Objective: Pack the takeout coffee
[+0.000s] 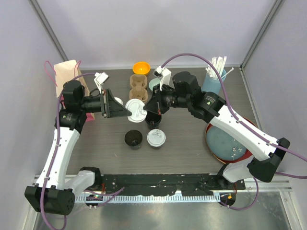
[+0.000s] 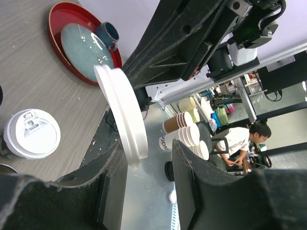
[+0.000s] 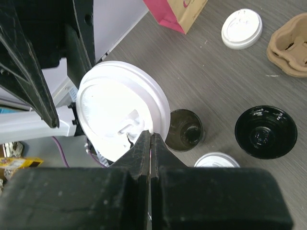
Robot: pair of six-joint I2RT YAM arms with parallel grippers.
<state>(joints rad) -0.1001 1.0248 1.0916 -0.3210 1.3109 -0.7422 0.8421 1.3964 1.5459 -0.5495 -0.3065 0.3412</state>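
Note:
A white lid point(image 3: 117, 108) hangs in the air over the table's middle, with my right gripper point(image 3: 150, 136) shut on its rim. My left gripper point(image 2: 148, 148) straddles the same lid point(image 2: 122, 110), seen edge-on. The lid lies close to one finger, a gap shows on the other side, and the jaws stand open. In the top view the two grippers point(image 1: 129, 111) point(image 1: 156, 109) meet at this lid point(image 1: 137, 114). An open black cup point(image 1: 153, 120) stands just below it. Nearer me stand another open cup point(image 1: 133, 139) and a lidded takeout coffee point(image 1: 156, 138).
A loose lid point(image 3: 242, 28) lies beside the cardboard cup carrier point(image 1: 139, 87). An orange bowl point(image 1: 141, 68) sits behind the carrier. A paper bag point(image 1: 67, 76) stands at the back left, a tumbler of straws point(image 1: 214, 79) at the back right. A red tray point(image 1: 210, 143) holds a blue plate.

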